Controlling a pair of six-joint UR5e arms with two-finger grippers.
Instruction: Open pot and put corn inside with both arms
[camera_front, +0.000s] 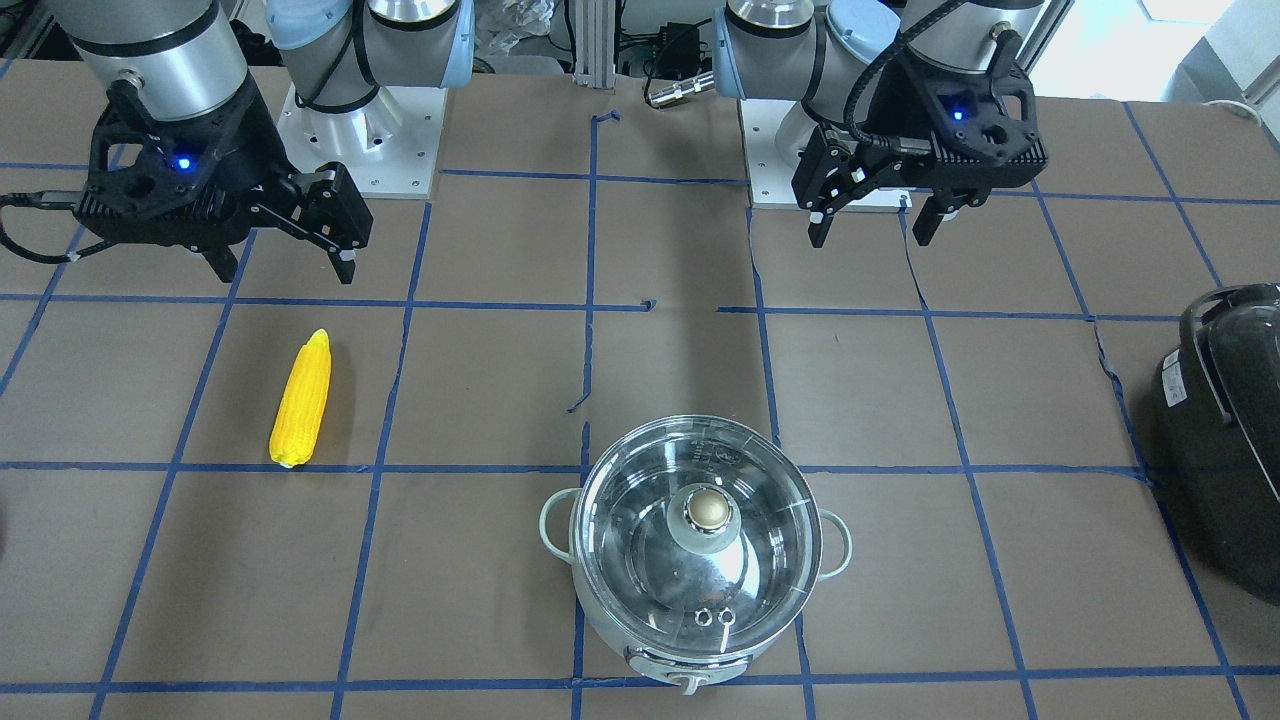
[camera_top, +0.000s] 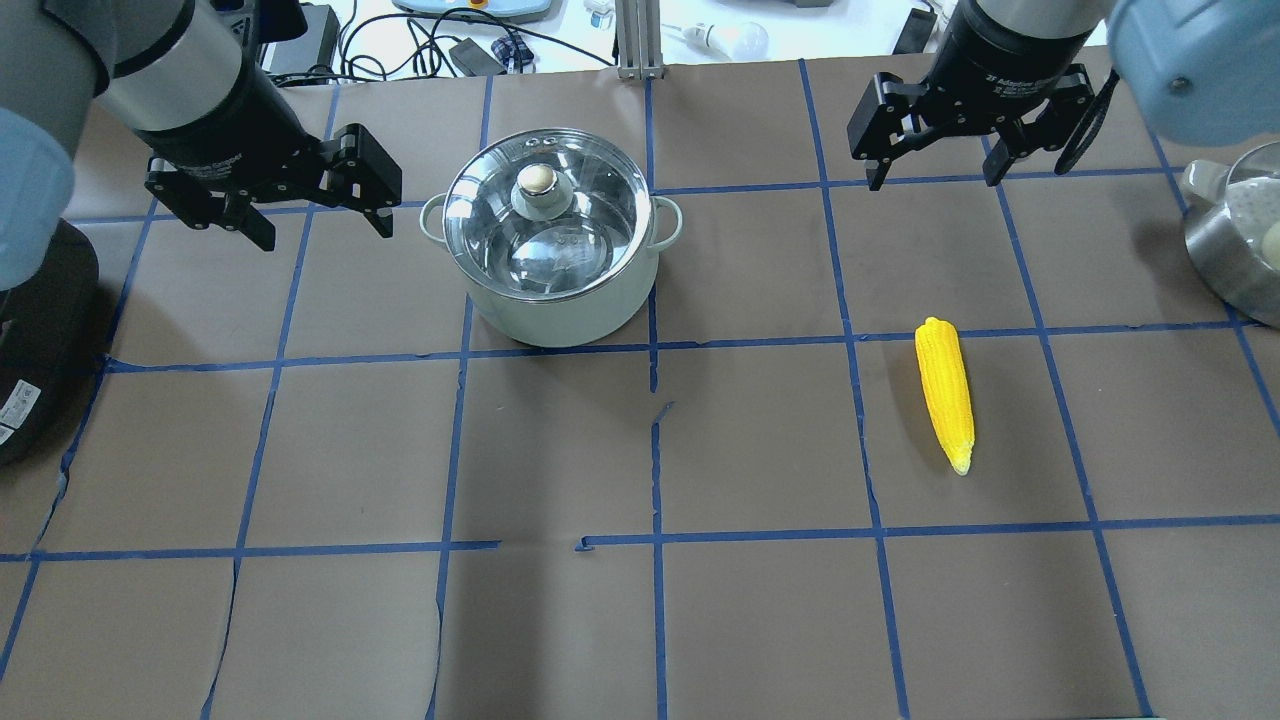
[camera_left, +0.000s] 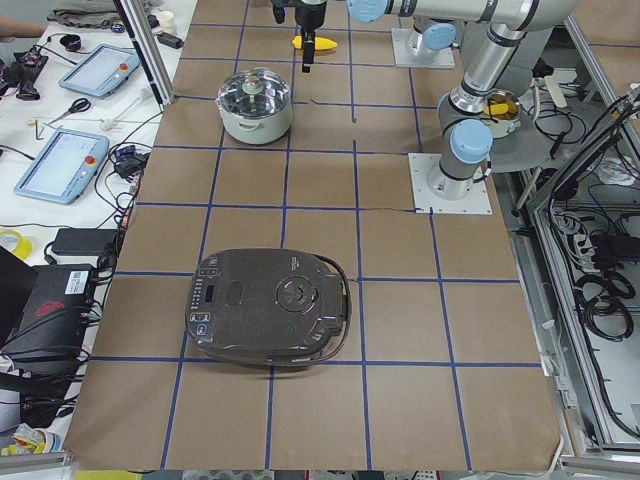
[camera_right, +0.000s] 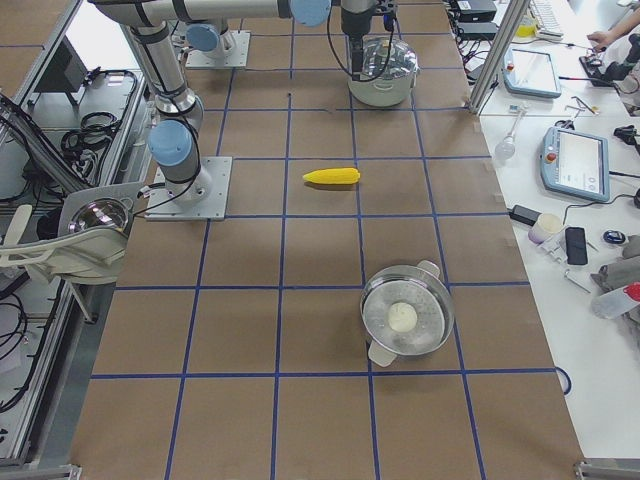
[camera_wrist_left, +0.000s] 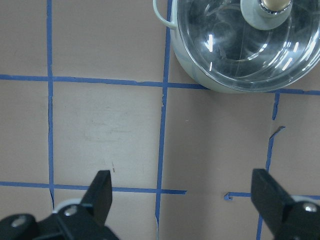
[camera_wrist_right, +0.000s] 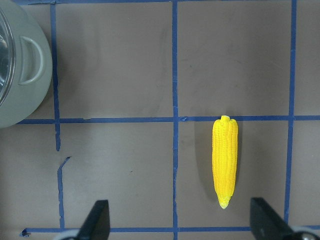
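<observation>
The pot (camera_front: 625, 632) stands on the table with its glass lid (camera_front: 650, 560) on, brass knob (camera_front: 708, 510) on top. In the overhead view the pot (camera_top: 560, 315) is left of centre. The yellow corn (camera_top: 946, 393) lies flat on the table to its right, also seen in the front view (camera_front: 301, 398) and the right wrist view (camera_wrist_right: 224, 162). My left gripper (camera_top: 325, 232) is open and empty, hovering left of the pot (camera_wrist_left: 225, 87). My right gripper (camera_top: 936, 180) is open and empty, above the table beyond the corn's blunt end.
A big black glossy appliance (camera_top: 35, 340) sits at the table's left end. A steel steamer bowl (camera_top: 1235, 240) with a white ball in it stands at the right end. Blue tape lines grid the brown table cover.
</observation>
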